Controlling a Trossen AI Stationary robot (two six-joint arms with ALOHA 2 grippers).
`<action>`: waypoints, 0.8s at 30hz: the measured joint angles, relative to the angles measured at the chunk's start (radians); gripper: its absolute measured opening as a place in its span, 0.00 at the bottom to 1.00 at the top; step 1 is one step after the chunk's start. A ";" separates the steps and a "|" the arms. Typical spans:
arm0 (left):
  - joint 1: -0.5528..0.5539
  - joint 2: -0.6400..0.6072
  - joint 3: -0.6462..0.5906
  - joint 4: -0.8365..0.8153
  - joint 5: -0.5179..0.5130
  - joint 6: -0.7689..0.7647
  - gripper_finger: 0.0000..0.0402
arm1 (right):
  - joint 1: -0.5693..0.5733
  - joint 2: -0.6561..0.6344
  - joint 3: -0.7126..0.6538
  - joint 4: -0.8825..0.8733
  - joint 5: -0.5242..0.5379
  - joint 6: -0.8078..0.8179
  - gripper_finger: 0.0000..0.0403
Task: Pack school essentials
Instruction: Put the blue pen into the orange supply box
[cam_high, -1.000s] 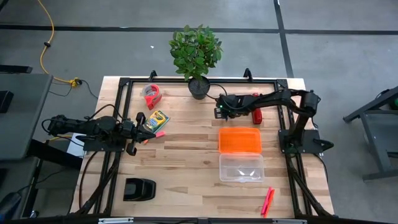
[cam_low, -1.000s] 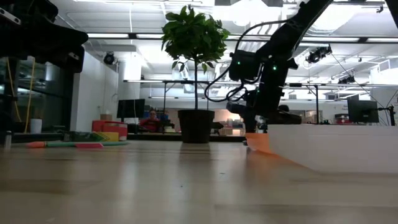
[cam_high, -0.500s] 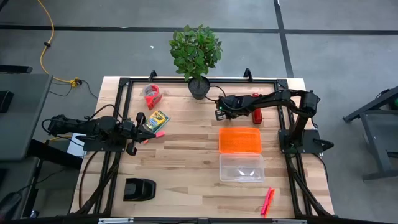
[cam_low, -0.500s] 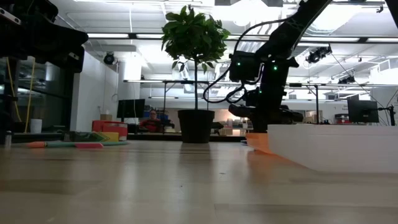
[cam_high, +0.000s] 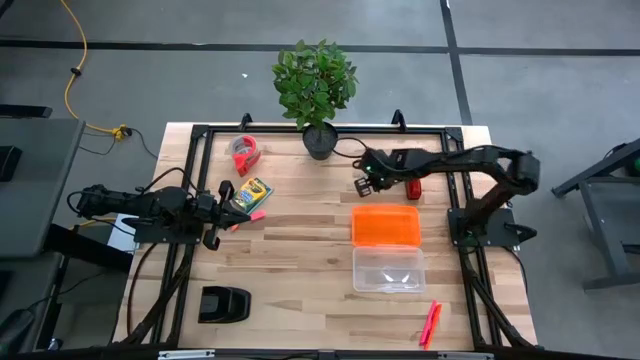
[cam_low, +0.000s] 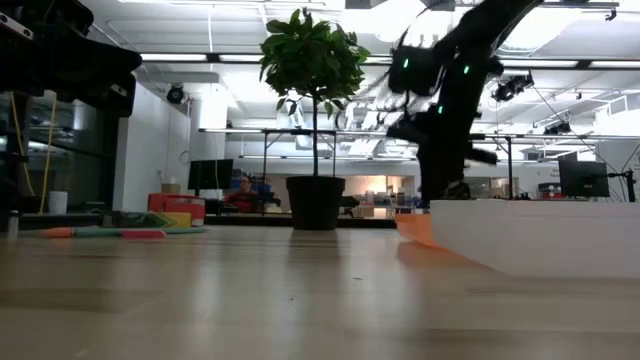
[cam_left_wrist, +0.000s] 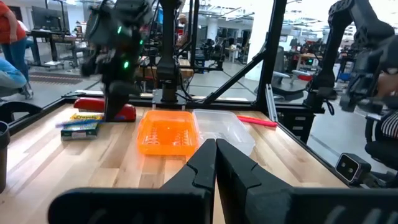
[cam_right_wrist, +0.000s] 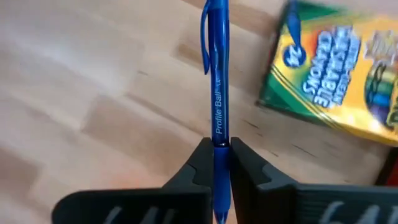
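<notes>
The right end effector is gripping a thin blue plastic pen above the tabletop, beside a yellow-and-green cardboard crayon box. Next it likely needs carrying over the orange plastic tray. The left end effector, clenched empty, is waiting at the left edge.

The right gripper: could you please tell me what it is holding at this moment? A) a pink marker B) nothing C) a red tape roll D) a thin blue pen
D: the right wrist view shows the right gripper shut on a thin blue pen, which juts forward over the wooden table near a yellow-and-green crayon box.
</notes>
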 joint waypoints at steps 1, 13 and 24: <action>0.000 0.000 0.000 0.000 0.000 0.000 0.00 | 0.005 -0.025 0.001 -0.008 0.000 -0.022 0.01; 0.000 0.000 0.000 0.002 0.000 0.000 0.00 | 0.142 -0.217 0.002 -0.121 -0.028 -0.195 0.00; -0.001 0.000 0.000 0.223 -0.099 -0.312 0.00 | 0.350 -0.271 -0.101 0.118 -0.060 -0.142 0.00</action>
